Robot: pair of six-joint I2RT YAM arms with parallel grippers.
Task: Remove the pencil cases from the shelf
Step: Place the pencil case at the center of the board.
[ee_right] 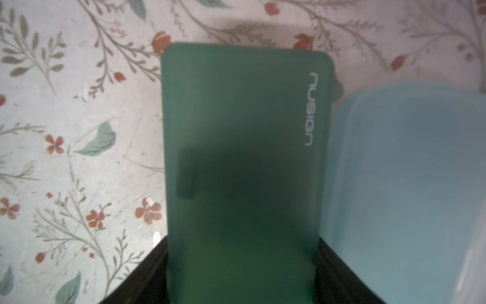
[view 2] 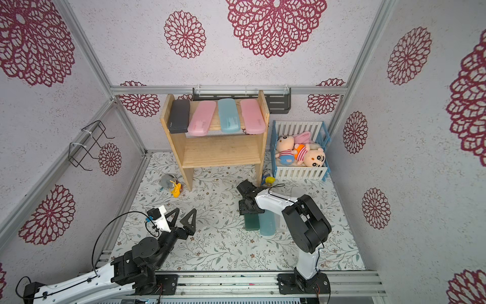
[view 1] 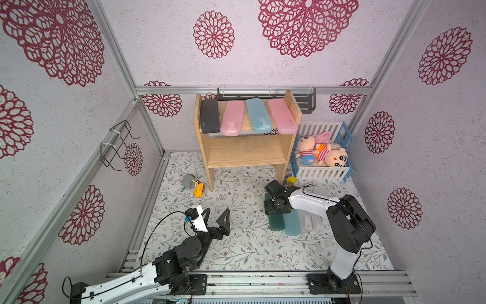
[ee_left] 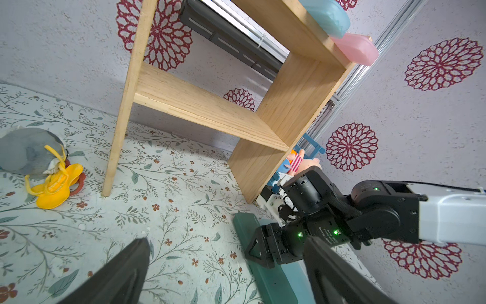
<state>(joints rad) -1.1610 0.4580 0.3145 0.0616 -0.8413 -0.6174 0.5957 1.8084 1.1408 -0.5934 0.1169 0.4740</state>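
Observation:
The pine shelf (view 1: 247, 154) stands against the back wall. On its top board lie a black pencil case (view 1: 209, 116), two pink ones (view 1: 232, 119) (view 1: 282, 115) and a light blue one (view 1: 259, 115); the lower board is bare. My right gripper (ee_right: 242, 263) is shut around the middle of a dark green pencil case (ee_right: 244, 126), which lies flat down at the floral mat. Beside it rest a light blue case (view 1: 293, 223) and a frosted clear one (view 1: 308, 222). My left gripper (view 1: 217, 210) hovers open over the mat at the left, holding nothing.
A grey plush with a yellow toy (view 1: 193, 184) lies by the shelf's left leg. A white-and-blue crib (view 1: 322, 172) full of dolls stands right of the shelf, with a small yellow toy (view 1: 290, 179) in front. A dark metal rack (view 1: 305, 102) hangs behind and a wire rack (view 1: 118, 143) on the left wall.

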